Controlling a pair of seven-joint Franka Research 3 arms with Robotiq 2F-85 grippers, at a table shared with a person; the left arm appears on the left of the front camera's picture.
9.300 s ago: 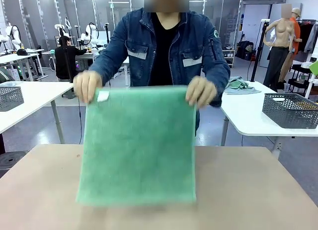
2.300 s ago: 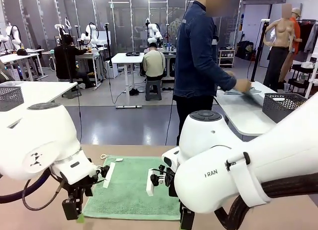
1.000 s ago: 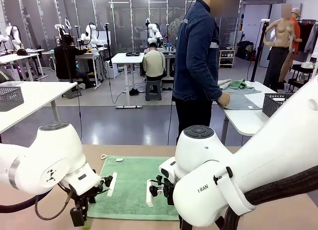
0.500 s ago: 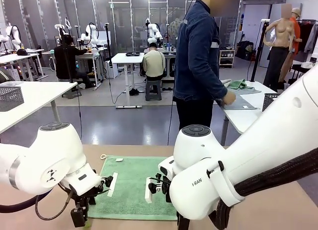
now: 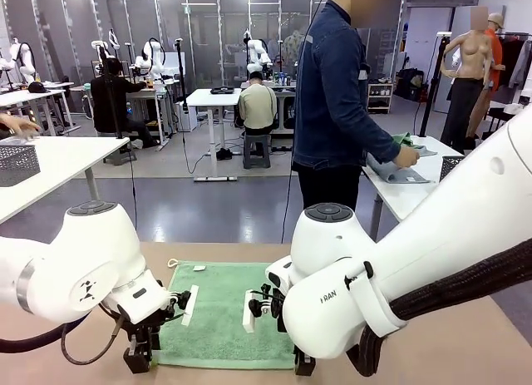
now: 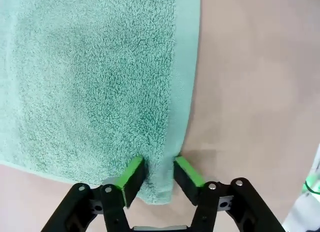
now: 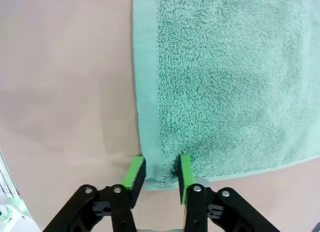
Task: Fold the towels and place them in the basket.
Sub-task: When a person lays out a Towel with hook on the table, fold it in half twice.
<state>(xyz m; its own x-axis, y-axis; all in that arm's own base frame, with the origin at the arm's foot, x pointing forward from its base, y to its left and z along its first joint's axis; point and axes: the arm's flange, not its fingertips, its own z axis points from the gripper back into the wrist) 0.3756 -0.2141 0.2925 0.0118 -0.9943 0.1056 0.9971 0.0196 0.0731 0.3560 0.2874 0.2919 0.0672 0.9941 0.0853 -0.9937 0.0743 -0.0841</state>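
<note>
A mint green towel (image 5: 224, 310) lies flat on the tan table (image 5: 465, 335), with a tiny white loop (image 5: 173, 262) at its far left corner. My left gripper (image 5: 137, 358) is down at the towel's near left corner. In the left wrist view the towel (image 6: 95, 81) has its corner between the green pads of that gripper (image 6: 159, 173). My right gripper (image 5: 303, 367) is at the near right corner. In the right wrist view its gripper (image 7: 161, 173) is closing on the hem of the towel (image 7: 230, 76). A dark wire-mesh basket (image 5: 17, 162) stands on the white side table at far left.
A person (image 5: 337, 102) stands sideways beyond the table's far edge, with a hand (image 5: 407, 156) on grey-blue cloths (image 5: 391, 173) on the white table at the right. My bulky right arm (image 5: 399, 293) hides the table's near right part. Bare tabletop lies on either side of the towel.
Both grippers are closing onto the towel's near corners. The arms have settled much lower. The person has lifted a grey-blue cloth at the side table.
</note>
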